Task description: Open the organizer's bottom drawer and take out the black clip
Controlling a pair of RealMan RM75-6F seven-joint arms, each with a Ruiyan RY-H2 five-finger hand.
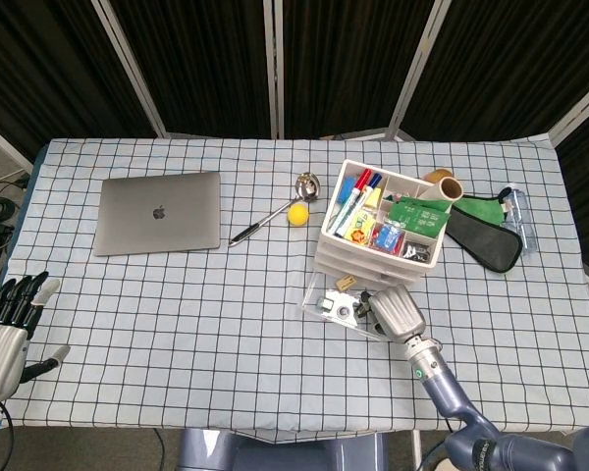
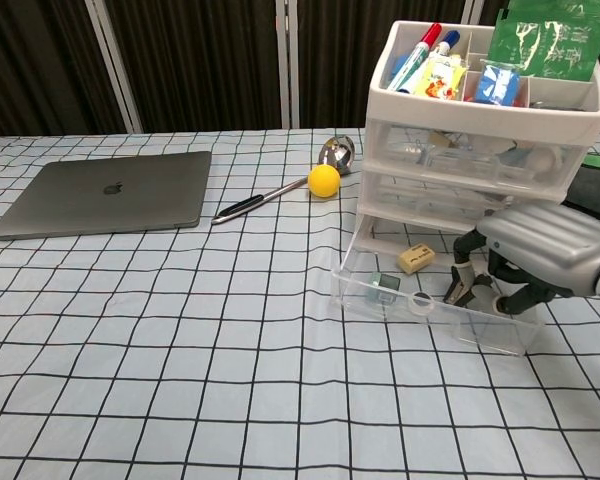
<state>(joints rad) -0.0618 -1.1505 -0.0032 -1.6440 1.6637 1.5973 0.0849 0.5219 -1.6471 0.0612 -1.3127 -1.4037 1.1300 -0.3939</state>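
The white organizer (image 2: 480, 120) (image 1: 378, 228) stands at the right of the table, its clear bottom drawer (image 2: 372, 296) (image 1: 319, 303) pulled out toward me. My right hand (image 2: 540, 250) (image 1: 398, 312) reaches into the drawer's right part and pinches the black clip (image 2: 458, 287), which is tipped up on end just above the drawer floor. In the head view the hand hides the clip. Also in the drawer lie a tan eraser (image 2: 416, 259), a small cube (image 2: 384, 283) and a clear ring (image 2: 421, 300). My left hand (image 1: 5, 329) hangs off the table's left front corner, fingers apart, holding nothing.
A closed laptop (image 1: 158, 212) lies at the left. A spoon (image 1: 275, 208) and a yellow ball (image 1: 297, 215) sit left of the organizer. Behind and right of it are a tape roll (image 1: 446, 183), a black case (image 1: 483, 241) and glasses (image 1: 518, 216).
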